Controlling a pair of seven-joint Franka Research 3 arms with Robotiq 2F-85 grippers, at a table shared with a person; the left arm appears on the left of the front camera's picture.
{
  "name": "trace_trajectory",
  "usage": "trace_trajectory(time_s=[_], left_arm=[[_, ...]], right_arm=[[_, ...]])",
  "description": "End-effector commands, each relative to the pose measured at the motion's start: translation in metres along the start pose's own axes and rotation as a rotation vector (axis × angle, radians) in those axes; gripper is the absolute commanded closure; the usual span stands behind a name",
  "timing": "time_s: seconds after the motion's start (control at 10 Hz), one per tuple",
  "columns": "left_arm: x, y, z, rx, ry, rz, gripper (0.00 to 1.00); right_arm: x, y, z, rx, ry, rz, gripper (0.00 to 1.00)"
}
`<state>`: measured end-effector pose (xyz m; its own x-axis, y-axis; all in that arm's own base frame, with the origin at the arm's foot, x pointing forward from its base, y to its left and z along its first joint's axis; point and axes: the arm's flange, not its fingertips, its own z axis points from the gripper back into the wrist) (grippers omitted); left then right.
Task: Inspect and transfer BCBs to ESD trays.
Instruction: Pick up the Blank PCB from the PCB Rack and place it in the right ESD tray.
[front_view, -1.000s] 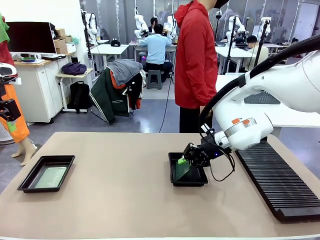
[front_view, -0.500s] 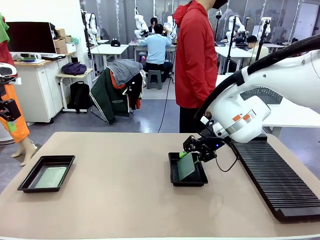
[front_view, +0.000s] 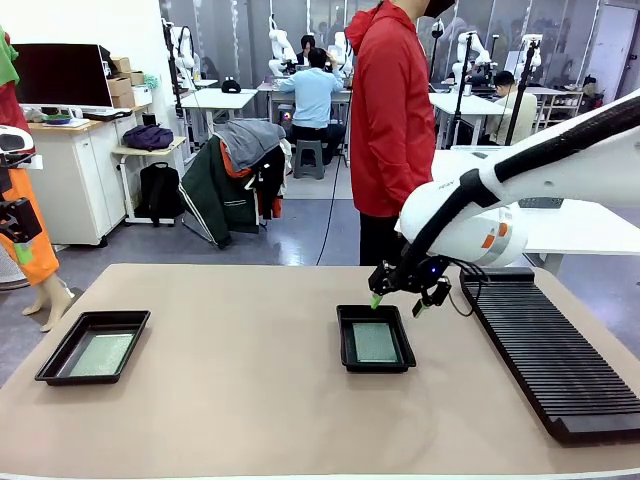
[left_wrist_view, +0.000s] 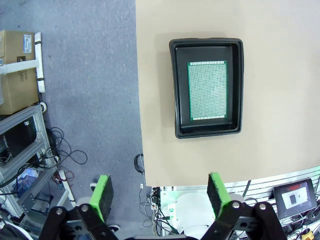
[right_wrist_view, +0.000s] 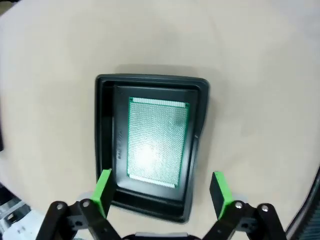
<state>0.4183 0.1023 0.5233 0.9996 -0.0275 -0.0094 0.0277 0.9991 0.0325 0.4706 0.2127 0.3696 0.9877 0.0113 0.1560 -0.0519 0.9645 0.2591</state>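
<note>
A black ESD tray (front_view: 346, 344) sits mid-table with a pale green BCB (front_view: 375, 342) lying flat in it. My right gripper (front_view: 398, 297) hovers open just above the tray's far edge, nothing between its fingers. In the right wrist view the same board (right_wrist_view: 156, 142) rests in its tray (right_wrist_view: 105, 130) below the open gripper (right_wrist_view: 161, 191). A second ESD tray (front_view: 58, 365) at the table's left end holds another BCB (front_view: 101, 354). The left wrist view looks down on that tray (left_wrist_view: 181, 90) and board (left_wrist_view: 207, 90) from high up, with the left gripper (left_wrist_view: 159, 194) open and empty.
A long black ribbed rack (front_view: 556, 358) lies along the table's right side. A person in a red jacket (front_view: 392, 110) stands at the far edge. The table's left edge (left_wrist_view: 141, 150) drops to the floor, with boxes and cables below.
My right gripper has opened, let go of the board and risen away from the tray. The board went from tilted in the grip to lying flat in the tray.
</note>
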Motion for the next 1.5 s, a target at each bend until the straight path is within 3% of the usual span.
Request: trace_trajectory(time_s=[0.0, 0.5, 1.4], left_arm=[[0.001, 0.001, -0.001, 0.002, -0.004, 0.001, 0.00], [0.001, 0.001, -0.001, 0.002, -0.004, 0.001, 0.00], [0.001, 0.001, -0.001, 0.002, -0.004, 0.001, 0.00]], right_arm=[[0.003, 0.012, 0.022, -0.060, 0.034, -0.011, 0.00], [0.002, 0.005, 0.037, -0.112, 0.055, 0.001, 0.00], [-0.001, 0.008, 0.034, -0.075, 0.050, 0.006, 0.00]])
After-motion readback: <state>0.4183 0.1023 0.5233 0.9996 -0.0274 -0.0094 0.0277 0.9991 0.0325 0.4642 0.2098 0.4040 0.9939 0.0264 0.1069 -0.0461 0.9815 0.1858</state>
